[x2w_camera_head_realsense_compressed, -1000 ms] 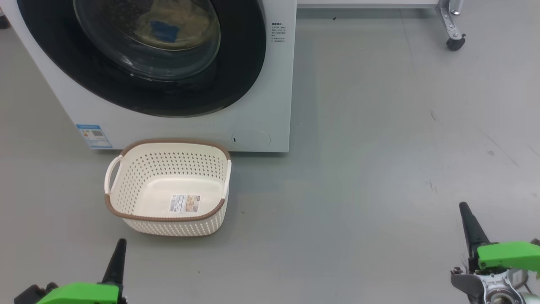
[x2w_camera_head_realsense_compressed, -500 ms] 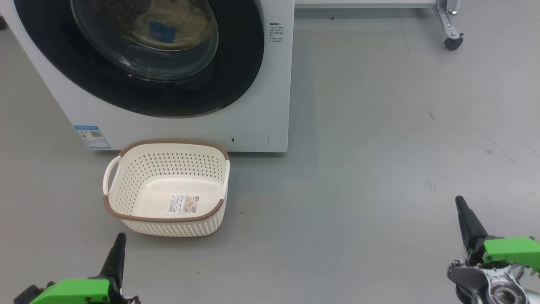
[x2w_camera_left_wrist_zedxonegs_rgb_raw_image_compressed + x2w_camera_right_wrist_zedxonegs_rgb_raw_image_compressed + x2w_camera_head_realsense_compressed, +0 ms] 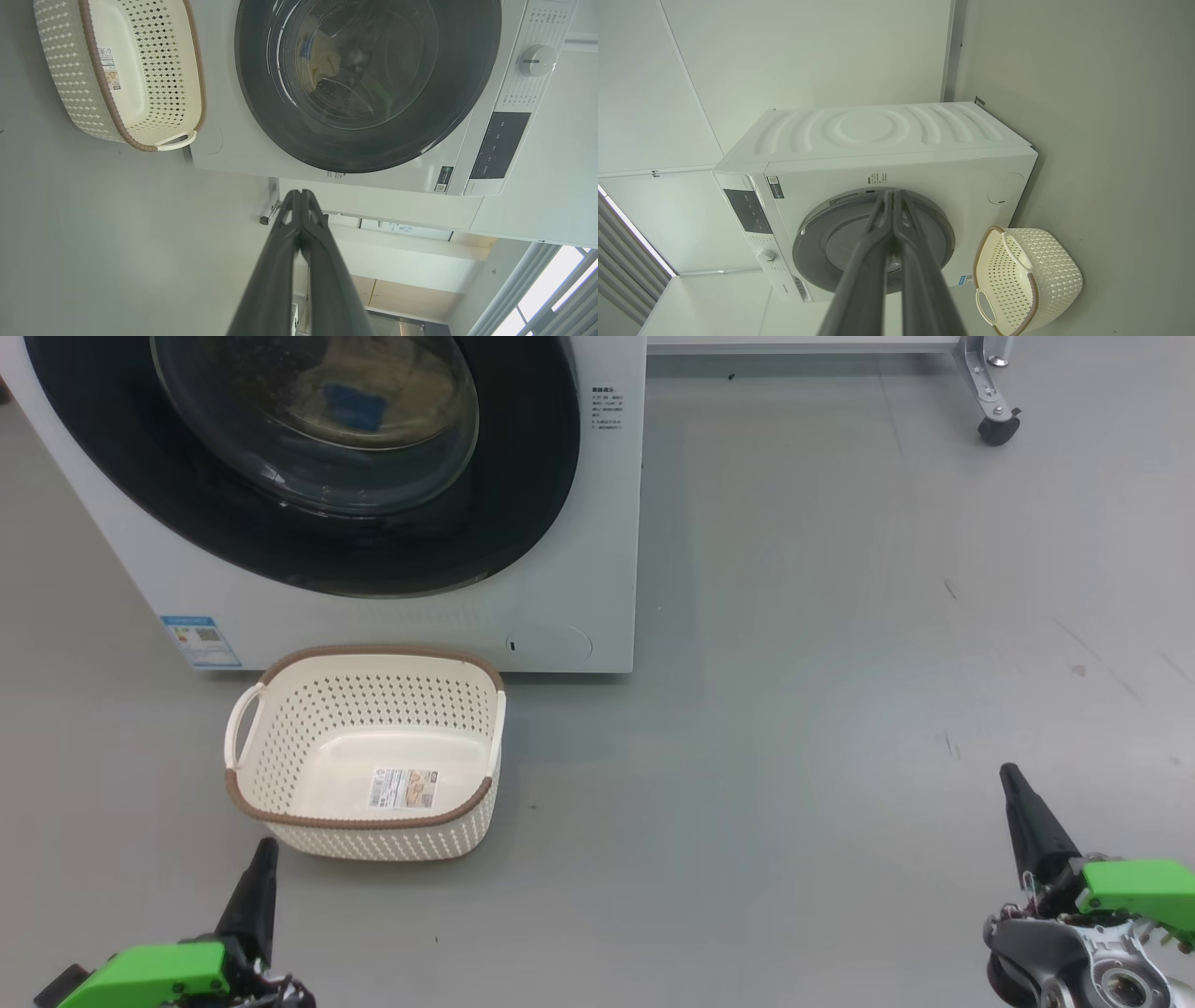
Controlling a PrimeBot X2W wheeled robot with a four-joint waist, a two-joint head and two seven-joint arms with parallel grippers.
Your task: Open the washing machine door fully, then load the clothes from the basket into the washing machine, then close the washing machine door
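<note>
The washing machine (image 3: pixel 569 616) stands at the upper left of the head view, its washing machine door (image 3: pixel 523 513) shut flat against the front. Behind the glass lie the clothes (image 3: pixel 373 387), cream with a blue patch, also visible in the left wrist view as clothes (image 3: pixel 322 60). The basket (image 3: pixel 280 709) sits on the floor before the machine, holding just its label. My left gripper (image 3: pixel 266 847) is shut and empty, just in front of the basket. My right gripper (image 3: pixel 1008 773) is shut and empty, far to the right. Both wrist views show the door (image 3: pixel 420 121) (image 3: pixel 822 233) and the basket (image 3: pixel 70 93) (image 3: pixel 1055 275).
A metal leg on a black caster (image 3: pixel 991 427) stands at the back right beside a white base. Grey floor (image 3: pixel 794 709) stretches to the right of the machine. A knob (image 3: pixel 537 60) and a dark panel sit on the machine's control strip.
The head camera has shifted slightly. Both grippers have crept a little forward in the head view and stay shut. Door, basket and clothes have not moved.
</note>
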